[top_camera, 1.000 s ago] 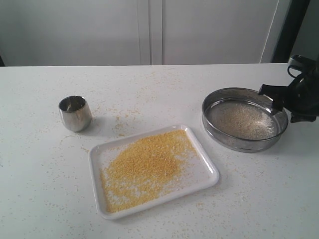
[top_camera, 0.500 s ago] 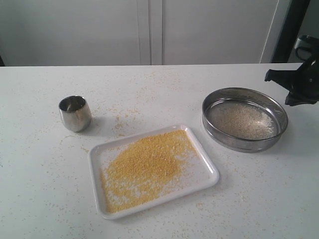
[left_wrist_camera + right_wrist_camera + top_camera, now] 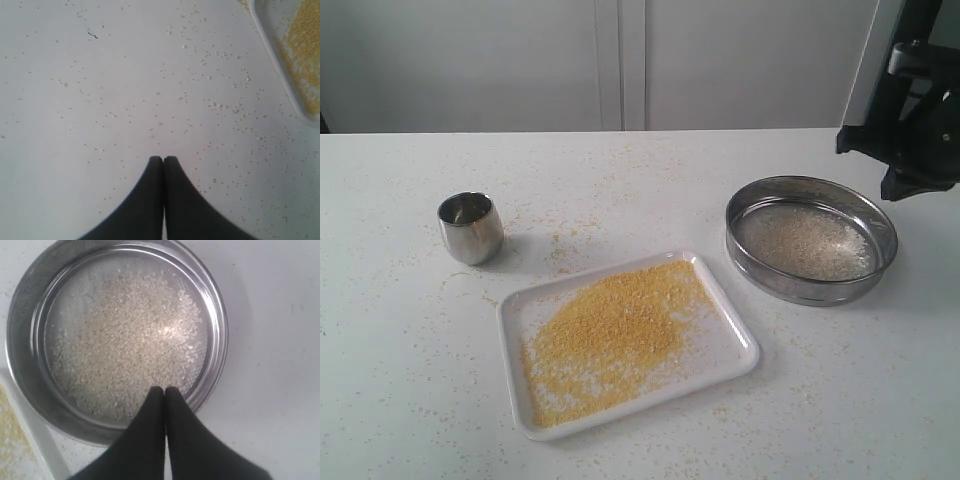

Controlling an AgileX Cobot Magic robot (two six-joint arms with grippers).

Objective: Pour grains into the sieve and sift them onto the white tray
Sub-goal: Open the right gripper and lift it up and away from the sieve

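step in hand: we judge the sifting finished and the sieve [image 3: 790, 286] released. the sieve rests on the table [image 3: 410, 400], just beside the white tray [image 3: 620, 426] and not touching it. the grains [image 3: 610, 335] lie split: the fine yellow part is spread across the tray, and the paler part remains on the mesh inside the sieve. the steel cup [image 3: 471, 227] stands upright, well apart on the other side of the tray.

the right gripper [image 3: 164, 390] hangs above the sieve near its rim, jaws pressed together and holding nothing. the left gripper [image 3: 163, 159] hangs over grain-speckled table near a tray corner, jaws likewise together and empty.

change from one second earlier: the right gripper then stood at the sieve's rim with its jaws apart. it has since lifted clear and closed. sieve, tray and cup have not shifted.

next move: we expect only a withdrawal of the right arm. this calls for a path up and away that does not clip the sieve rim.
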